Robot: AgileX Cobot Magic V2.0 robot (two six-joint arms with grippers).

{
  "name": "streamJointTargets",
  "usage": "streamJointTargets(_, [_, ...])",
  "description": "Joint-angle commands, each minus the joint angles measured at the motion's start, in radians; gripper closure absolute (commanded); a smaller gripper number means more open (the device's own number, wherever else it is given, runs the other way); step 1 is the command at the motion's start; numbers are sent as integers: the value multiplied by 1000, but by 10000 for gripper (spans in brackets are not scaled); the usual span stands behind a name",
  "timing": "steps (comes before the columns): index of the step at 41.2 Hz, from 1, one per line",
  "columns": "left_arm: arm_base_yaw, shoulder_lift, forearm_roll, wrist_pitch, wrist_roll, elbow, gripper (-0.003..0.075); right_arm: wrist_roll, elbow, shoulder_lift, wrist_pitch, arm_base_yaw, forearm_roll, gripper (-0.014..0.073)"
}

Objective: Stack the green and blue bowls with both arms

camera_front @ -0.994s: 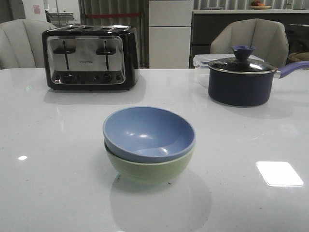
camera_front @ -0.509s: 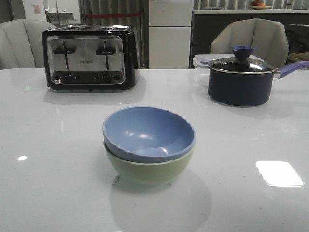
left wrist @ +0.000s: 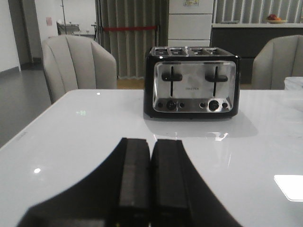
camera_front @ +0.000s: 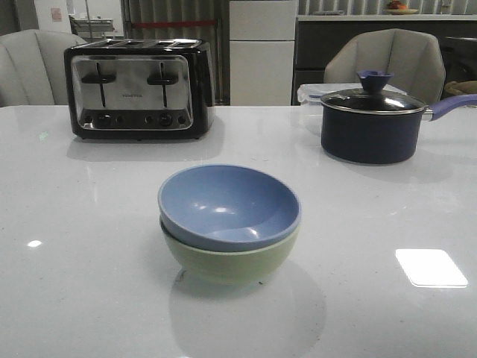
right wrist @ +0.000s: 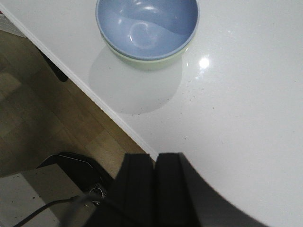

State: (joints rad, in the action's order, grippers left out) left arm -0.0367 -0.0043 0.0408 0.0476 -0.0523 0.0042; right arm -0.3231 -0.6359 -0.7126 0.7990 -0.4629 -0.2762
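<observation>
The blue bowl (camera_front: pixel 227 205) sits nested inside the green bowl (camera_front: pixel 227 261) in the middle of the white table (camera_front: pixel 89 224). The stack also shows in the right wrist view, blue bowl (right wrist: pixel 147 23) over green bowl (right wrist: pixel 156 61), near the table's edge. Neither arm shows in the front view. My left gripper (left wrist: pixel 151 146) is shut and empty, above the table, facing the toaster. My right gripper (right wrist: pixel 155 158) is shut and empty, at the table's edge, apart from the bowls.
A black and chrome toaster (camera_front: pixel 138 89) stands at the back left, also in the left wrist view (left wrist: pixel 191 80). A dark navy pot (camera_front: pixel 370 123) with lid and long handle stands at the back right. Chairs stand behind the table. Wooden floor (right wrist: pixel 42 109) lies beyond the table's edge.
</observation>
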Motion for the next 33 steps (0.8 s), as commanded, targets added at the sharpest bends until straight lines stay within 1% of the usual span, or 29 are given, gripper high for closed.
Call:
streamJointTargets(1, [1, -22, -2, -108, 10, 5, 627, -9, -27, 4, -47, -2, -17, 566])
streamJointTargets(8, [-3, -22, -2, -105, 10, 5, 627, -9, -27, 4, -47, -2, -17, 566])
streamJointTargets(16, [-49, -22, -2, -105, 10, 5, 627, -9, -27, 4, -47, -2, -17, 566])
streamJointTargets(33, [-49, -21, -2, -105, 10, 5, 627, -9, -27, 4, -47, -2, -17, 566])
